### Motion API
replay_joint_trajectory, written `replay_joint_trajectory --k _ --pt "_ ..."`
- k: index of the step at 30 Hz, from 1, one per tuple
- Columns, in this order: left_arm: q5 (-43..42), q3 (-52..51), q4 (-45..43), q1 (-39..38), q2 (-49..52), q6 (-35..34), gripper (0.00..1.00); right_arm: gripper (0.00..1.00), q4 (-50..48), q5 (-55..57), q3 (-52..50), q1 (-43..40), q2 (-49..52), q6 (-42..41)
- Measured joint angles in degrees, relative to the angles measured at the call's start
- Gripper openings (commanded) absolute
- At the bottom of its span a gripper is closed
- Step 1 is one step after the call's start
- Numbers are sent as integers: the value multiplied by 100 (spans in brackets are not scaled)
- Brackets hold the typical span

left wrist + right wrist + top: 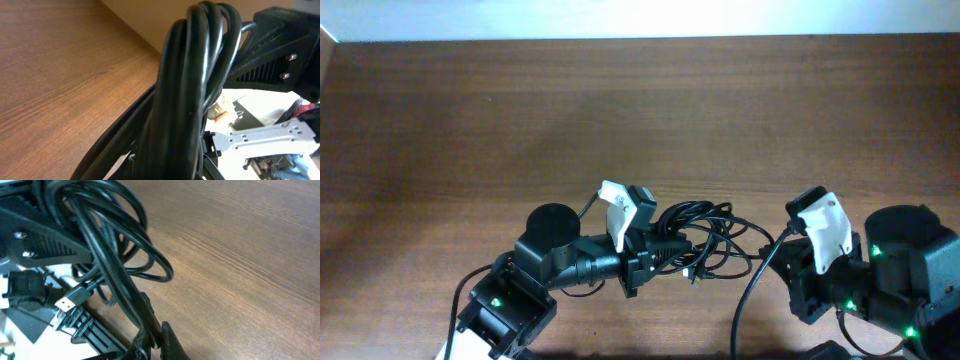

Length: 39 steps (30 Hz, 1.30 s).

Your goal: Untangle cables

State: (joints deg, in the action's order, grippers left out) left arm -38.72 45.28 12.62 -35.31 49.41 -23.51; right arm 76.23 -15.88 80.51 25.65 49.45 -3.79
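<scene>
Desk: the brown wooden desk point(620, 110) lies below the raised cables, its grain running side to side.
Cables: thin black cables point(705, 240), glossy, are bunched into one knot of overlapping loops and curls near the desk's front edge, between the two arms. Close up, several strands run side by side in a tight bundle.
Left pincer: the left pincer point(660, 252) sits at the knot's left edge. Cords hide its fingers, but it grips the bundle.
Right pincer: the right pincer point(150, 339) is closed tight on one strand.
Plug: a flat silver-tipped plug point(67, 301) pokes out beneath the loops.
</scene>
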Motion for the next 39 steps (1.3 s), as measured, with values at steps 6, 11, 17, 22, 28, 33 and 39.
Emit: replay_joint_trajectory --k 6,11,17,22,28,33,39 --pt "282 0 42 17 7 -258 0 4 654 2020 7 -2 -28 -2144" --pt "407 0 46 17 7 -575 0 30 527 2275 7 -2 -28 -2076" --pt "-592 0 407 17 7 984 0 40 127 -199 7 -11 -33 1003" --pt "-1263 0 422 24 7 1875 0 39 129 -885 7 -11 -35 1631" --pt "-2015 -11 -114 35 11 2085 0 28 127 -1019 7 -11 -35 1705" --pt "-2035 -11 -125 39 11 2068 0 4 2 -1274 7 -11 -39 1768" --pt "-769 -4 90 0 9 844 0 4 79 -260 7 -4 -24 533"
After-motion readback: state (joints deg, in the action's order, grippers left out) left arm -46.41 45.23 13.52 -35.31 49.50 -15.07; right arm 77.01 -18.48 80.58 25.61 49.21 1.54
